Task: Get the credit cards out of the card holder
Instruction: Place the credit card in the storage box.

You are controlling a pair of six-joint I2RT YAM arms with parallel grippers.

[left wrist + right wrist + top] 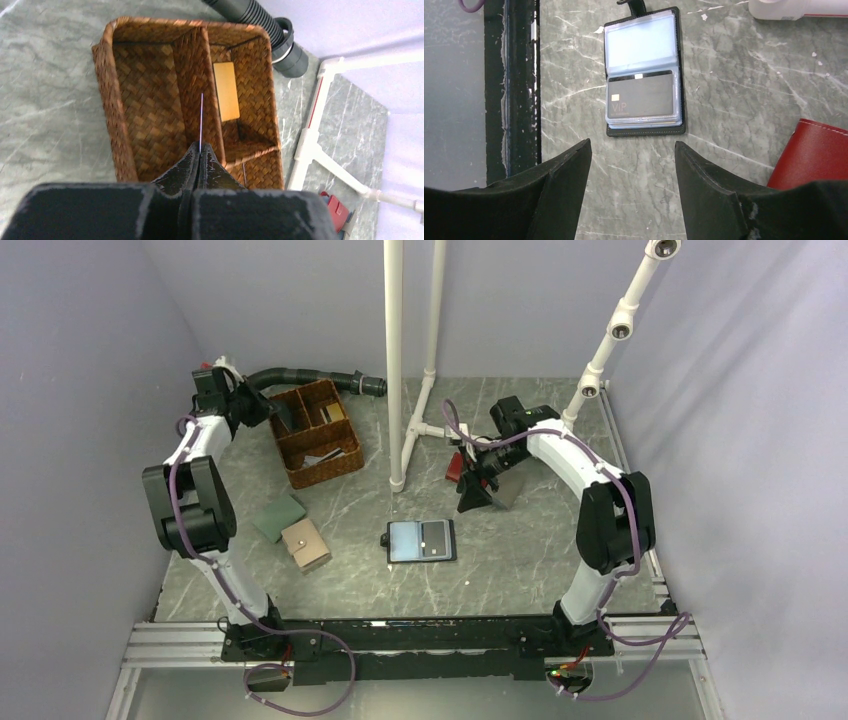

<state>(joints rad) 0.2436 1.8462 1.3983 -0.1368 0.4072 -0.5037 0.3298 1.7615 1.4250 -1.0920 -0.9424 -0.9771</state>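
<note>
counter (520, 560): grey marbled slab with pale veins
basket (322, 472): brown wicker, split into compartments; far left of the counter
hose (300, 375): black, ribbed; curves behind the basket, its cuff near the basket's far corner
pipe frame (394, 360): white tubes standing upright at centre back; feet on the counter
green wallet (277, 517): closed, lying flat; nearer than the basket
beige wallet (306, 545): closed; touching the green wallet's near-right side
red wallet (814, 155): right of the pipe frame's foot
rail (430, 635): aluminium; runs along the near edge
</note>
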